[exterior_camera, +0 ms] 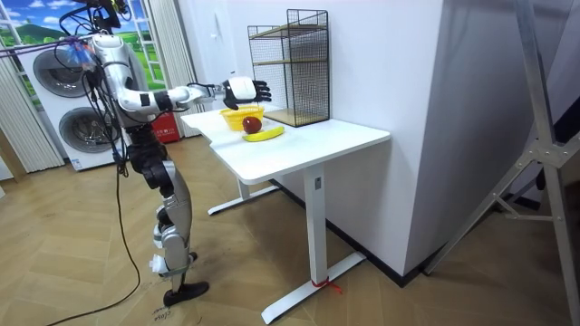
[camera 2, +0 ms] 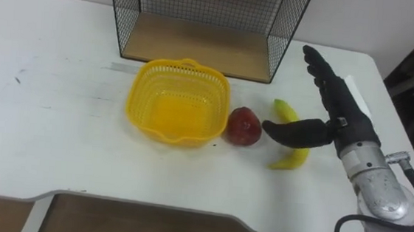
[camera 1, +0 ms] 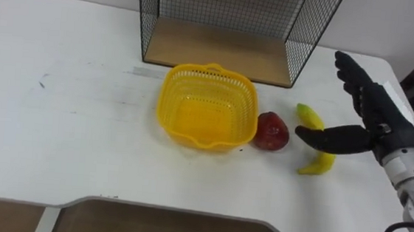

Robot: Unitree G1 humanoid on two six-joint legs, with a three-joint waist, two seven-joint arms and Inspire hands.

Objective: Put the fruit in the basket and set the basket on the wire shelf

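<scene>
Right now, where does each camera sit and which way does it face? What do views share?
Left eye view: on the robot's head, looking down at the table: basket, apple, banana, wire shelf behind; open right hand and forearm at the right edge.
Right eye view: beside it, same downward look, same hand and forearm.
Room view: off in the room, facing the table; whole robot at its long front side, room view's left, right arm out over the banana.
All share: basket, apple, banana, shelf, right hand.

On the table [camera 1: 59,119], the basket [camera 1: 208,105] sits mid-frame below the shelf [camera 1: 212,50], apple [camera 1: 272,131] just right, banana [camera 1: 309,117] further right under the hand [camera 1: 374,114].
</scene>
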